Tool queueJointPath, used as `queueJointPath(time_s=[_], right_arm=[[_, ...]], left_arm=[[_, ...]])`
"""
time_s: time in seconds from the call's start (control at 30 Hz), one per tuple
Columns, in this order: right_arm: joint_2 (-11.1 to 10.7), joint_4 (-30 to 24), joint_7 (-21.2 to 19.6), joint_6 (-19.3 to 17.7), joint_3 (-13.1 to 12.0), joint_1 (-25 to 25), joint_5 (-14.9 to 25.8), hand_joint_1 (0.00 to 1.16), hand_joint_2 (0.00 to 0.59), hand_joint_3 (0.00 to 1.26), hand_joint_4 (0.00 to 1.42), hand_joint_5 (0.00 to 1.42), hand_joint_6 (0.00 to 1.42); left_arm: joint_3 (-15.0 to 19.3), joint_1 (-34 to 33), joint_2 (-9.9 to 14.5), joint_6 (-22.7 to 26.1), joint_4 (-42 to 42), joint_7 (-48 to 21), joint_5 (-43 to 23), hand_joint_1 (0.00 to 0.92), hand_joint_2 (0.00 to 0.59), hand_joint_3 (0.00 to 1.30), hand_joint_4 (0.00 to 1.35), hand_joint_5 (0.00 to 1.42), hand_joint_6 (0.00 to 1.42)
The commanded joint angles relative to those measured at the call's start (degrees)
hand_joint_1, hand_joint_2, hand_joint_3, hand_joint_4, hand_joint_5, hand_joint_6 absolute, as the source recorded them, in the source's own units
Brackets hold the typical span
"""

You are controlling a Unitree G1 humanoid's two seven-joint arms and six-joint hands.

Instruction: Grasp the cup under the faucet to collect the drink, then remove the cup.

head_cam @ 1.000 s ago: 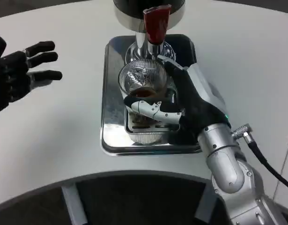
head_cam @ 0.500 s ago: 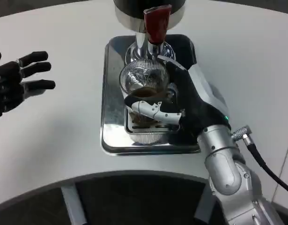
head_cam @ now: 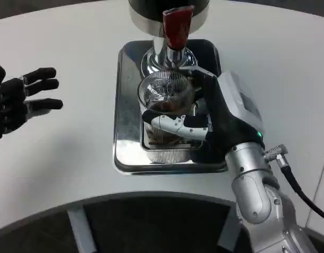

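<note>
Right hand (head_cam: 204, 118) wraps cup (head_cam: 166, 95) under faucet (head_cam: 176, 26).

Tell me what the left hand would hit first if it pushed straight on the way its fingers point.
The left hand points toward picture right, so the first thing in line is either the left rim of the metal tray or the cup in the right hand; which one can't be told. Height above the table is unclear.

Dispenser (head_cam: 168, 10) body cut off by top edge; cup (head_cam: 166, 95) base behind right hand's fingers (head_cam: 175, 125).
</note>
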Motion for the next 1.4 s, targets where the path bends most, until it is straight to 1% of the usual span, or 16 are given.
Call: queueJointPath(time_s=[0.03,0.2,0.23,0.37,0.4,0.47,0.5,0.57,0.6,0.7,0.87,1.2,1.4], right_arm=[[0.23,-0.13,0.11,1.98,0.33,2.69,-0.72,0.78,0.257,0.62,0.67,0.75,0.92],[0.65,-0.63,-0.66,2.42,0.39,3.43,-1.88,0.81,0.264,0.66,0.74,0.86,1.03],[0.75,-0.67,-0.94,2.44,0.41,3.55,-2.21,0.84,0.260,0.68,0.76,0.89,1.07],[1.20,-0.86,-3.21,2.03,0.76,4.37,-3.88,0.89,0.264,0.75,0.86,1.03,1.22],[1.31,-0.91,-3.90,1.82,0.85,4.65,-4.24,0.89,0.265,0.77,0.91,1.08,1.26],[1.46,-1.05,-5.41,1.04,0.99,5.25,-4.64,0.93,0.260,0.84,1.02,1.22,1.38],[1.52,-1.19,-6.20,0.54,1.01,5.57,-4.71,0.93,0.260,0.85,1.04,1.25,1.41],[1.56,-1.41,-7.35,-0.31,1.01,6.03,-4.80,0.95,0.263,0.88,1.10,1.29,1.42],[1.51,-1.51,-7.66,-0.60,1.03,6.20,-4.86,0.96,0.260,0.88,1.10,1.30,1.42],[1.28,-1.92,-7.73,-1.22,0.93,6.70,-4.59,0.98,0.258,0.89,1.14,1.33,1.42],[1.02,-3.28,-7.50,-1.90,0.67,7.85,-4.20,0.99,0.243,0.90,1.17,1.36,1.42],[0.62,-8.19,-5.28,-1.61,0.11,10.51,-4.01,0.99,0.240,0.90,1.19,1.38,1.42],[0.65,-11.06,-3.90,-1.15,-0.28,12.01,-4.30,0.99,0.240,0.90,1.19,1.39,1.42]], left_arm=[[0.10,1.62,0.21,-0.48,-1.08,0.51,0.01,0.000,0.116,0.13,0.08,0.21,0.07],[-0.11,1.94,-0.09,-0.39,-1.95,0.85,0.00,0.000,0.117,0.13,0.08,0.21,0.07],[-0.17,2.00,-0.14,-0.44,-2.10,0.89,0.03,0.000,0.117,0.13,0.08,0.21,0.07],[-0.44,2.36,-0.28,-0.68,-2.74,1.00,0.12,0.000,0.117,0.13,0.08,0.21,0.07],[-0.49,2.47,-0.34,-0.67,-2.91,1.02,0.12,0.000,0.117,0.13,0.08,0.21,0.07],[-0.64,2.73,-0.52,-0.90,-3.26,1.08,0.22,0.000,0.117,0.13,0.08,0.21,0.07],[-0.80,2.90,-0.66,-1.23,-3.52,1.08,0.36,0.000,0.117,0.13,0.08,0.21,0.07],[-1.14,3.25,-0.95,-1.83,-4.07,1.09,0.55,0.000,0.117,0.13,0.08,0.20,0.07],[-1.26,3.37,-1.04,-1.98,-4.26,1.12,0.57,0.000,0.117,0.13,0.08,0.20,0.06],[-1.72,3.42,-1.40,-2.32,-4.50,1.23,0.60,0.000,0.117,0.13,0.08,0.20,0.06],[-2.59,3.20,-1.68,-2.93,-4.60,1.56,0.68,0.000,0.118,0.13,0.07,0.19,0.06],[-4.29,2.83,-2.52,-4.63,-5.14,2.17,1.42,0.000,0.112,0.13,0.05,0.16,0.04],[-5.71,2.62,-2.74,-7.25,-5.53,2.48,2.46,0.000,0.107,0.13,0.04,0.14,0.02]])
